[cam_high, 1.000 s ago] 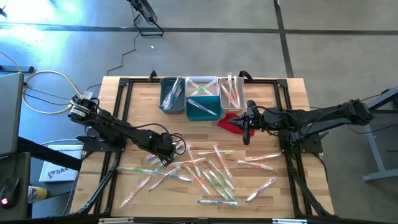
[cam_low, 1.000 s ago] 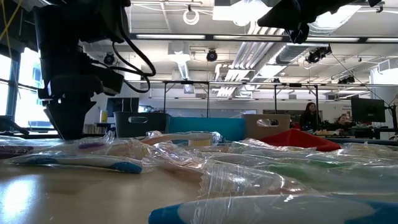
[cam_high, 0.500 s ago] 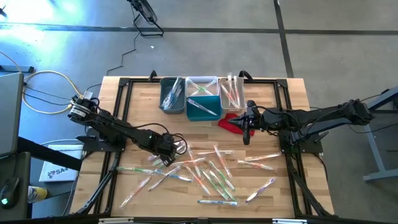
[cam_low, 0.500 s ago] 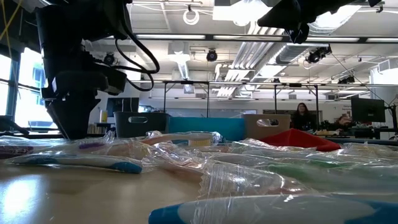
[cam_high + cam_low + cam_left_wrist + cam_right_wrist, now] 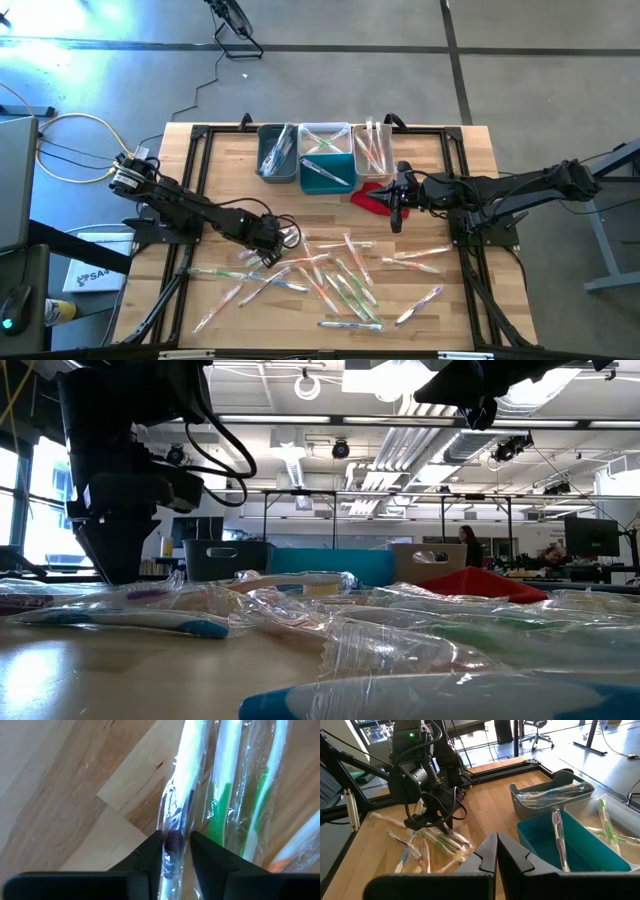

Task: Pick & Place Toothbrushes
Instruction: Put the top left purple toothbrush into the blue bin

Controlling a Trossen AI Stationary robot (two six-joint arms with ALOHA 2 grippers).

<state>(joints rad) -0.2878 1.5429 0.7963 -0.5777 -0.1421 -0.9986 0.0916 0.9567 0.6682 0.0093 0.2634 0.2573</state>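
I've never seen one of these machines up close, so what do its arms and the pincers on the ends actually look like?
Two slim, jointed arms, all black. Each ends in a gripper with two flat dark fingers: the left gripper and right gripper. Loops of black cable hang around the left wrist, a green light glows higher up that arm, and yellow cables run to its base.

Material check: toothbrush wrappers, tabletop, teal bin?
Toothbrush wrappers: thin clear plastic film, glossy, crinkled with glare. Tabletop: wood, pale matte planks with visible grain and seams. Teal bin: likely moulded plastic, uniform colour, smooth walls; can't confirm.
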